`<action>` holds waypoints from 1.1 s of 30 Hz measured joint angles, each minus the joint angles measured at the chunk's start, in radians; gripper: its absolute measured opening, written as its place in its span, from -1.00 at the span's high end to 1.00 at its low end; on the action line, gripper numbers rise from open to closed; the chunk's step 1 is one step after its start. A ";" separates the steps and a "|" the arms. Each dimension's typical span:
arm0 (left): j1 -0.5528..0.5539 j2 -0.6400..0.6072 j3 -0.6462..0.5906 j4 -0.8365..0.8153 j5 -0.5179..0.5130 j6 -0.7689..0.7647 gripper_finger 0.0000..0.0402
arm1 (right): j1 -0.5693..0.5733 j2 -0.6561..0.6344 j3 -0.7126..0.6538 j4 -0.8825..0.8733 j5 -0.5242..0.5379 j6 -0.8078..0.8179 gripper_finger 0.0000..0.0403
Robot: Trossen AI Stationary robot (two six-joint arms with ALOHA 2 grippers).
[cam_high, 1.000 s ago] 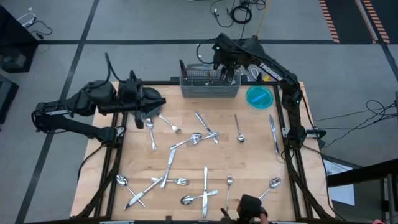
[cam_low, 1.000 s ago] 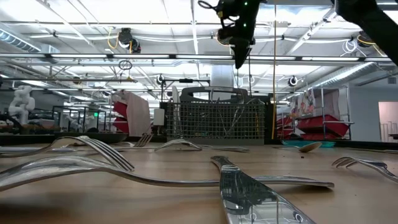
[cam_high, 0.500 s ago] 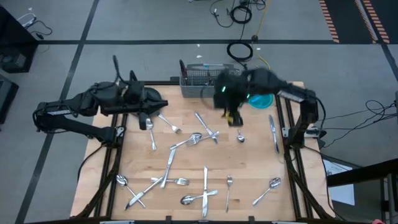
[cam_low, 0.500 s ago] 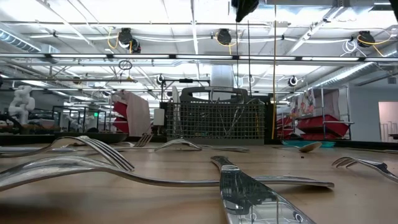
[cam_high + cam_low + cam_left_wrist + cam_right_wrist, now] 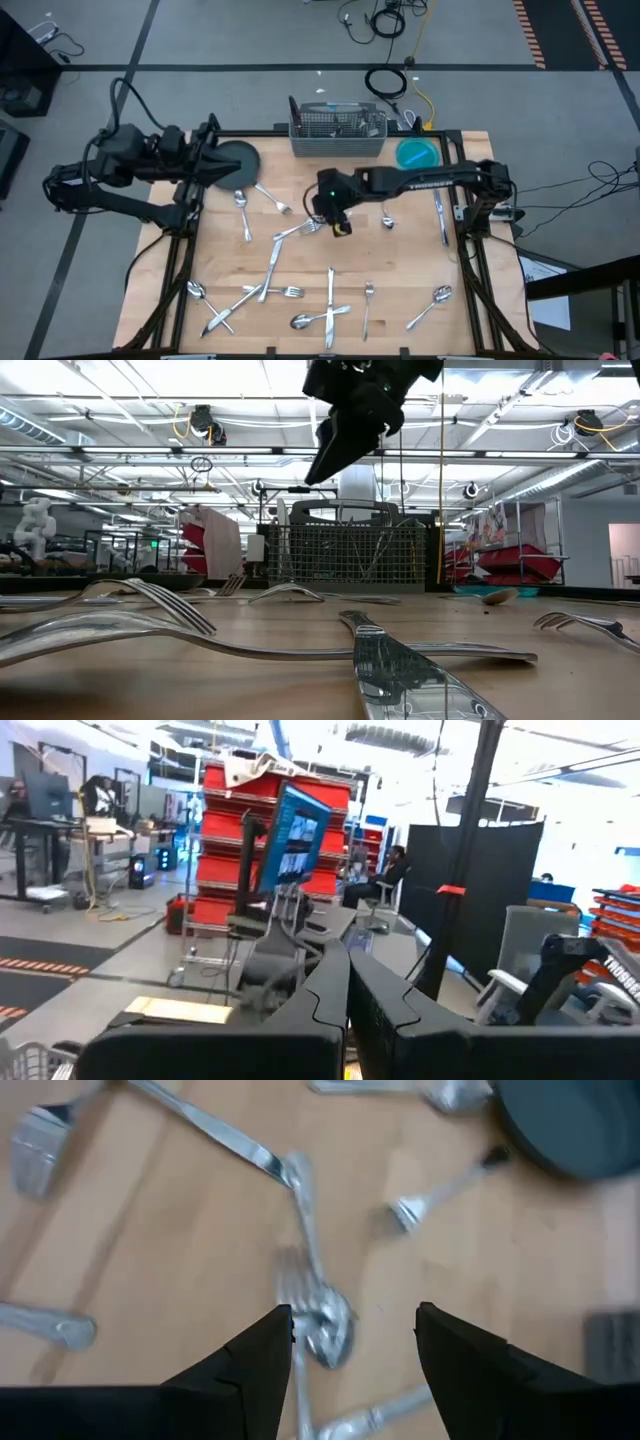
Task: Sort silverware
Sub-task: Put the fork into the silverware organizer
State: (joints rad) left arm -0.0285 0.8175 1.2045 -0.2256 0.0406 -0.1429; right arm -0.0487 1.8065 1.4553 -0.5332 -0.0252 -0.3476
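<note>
1. Right gripper (image 5: pixel 334 214) hung above the table middle, fingers (image 5: pixel 250 1370) spread apart, nothing between them; aimed at an overlapped fork and spoon (image 5: pixel 318 1320).
2. Left gripper (image 5: pixel 348 995) parked off the table's left edge by the dark round plate (image 5: pixel 232 162), fingers pressed together, empty.
3. Silverware (image 5: pixel 330 295) lay scattered flat across the wooden table (image 5: pixel 400 270), a few pieces already standing in the wire-mesh caddy (image 5: pixel 337 132) at the far edge.
4. Risk: could pinch two touching pieces at once, or skid off thin polished metal lying flush on the wood.
5. Risk: could nudge neighbouring pieces out of place on descent.
6. Materials: slim, shiny, hard steel; smooth pale wood grain; open grey mesh; blue round bowl (image 5: pixel 417 155) near the caddy.
</note>
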 joint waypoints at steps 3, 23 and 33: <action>0.000 -0.003 0.000 0.000 0.000 0.000 0.95 | 0.012 0.027 -0.004 0.039 0.001 0.001 0.01; 0.000 -0.003 0.000 -0.061 0.009 0.018 0.95 | 0.017 0.280 -0.005 0.107 -0.004 0.129 0.01; 0.000 -0.003 0.000 -0.072 0.009 0.018 0.95 | 0.018 0.332 0.001 0.117 0.013 0.245 0.34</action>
State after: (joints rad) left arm -0.0288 0.8148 1.2045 -0.2977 0.0498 -0.1246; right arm -0.0307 2.1382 1.4563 -0.4167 -0.0121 -0.1026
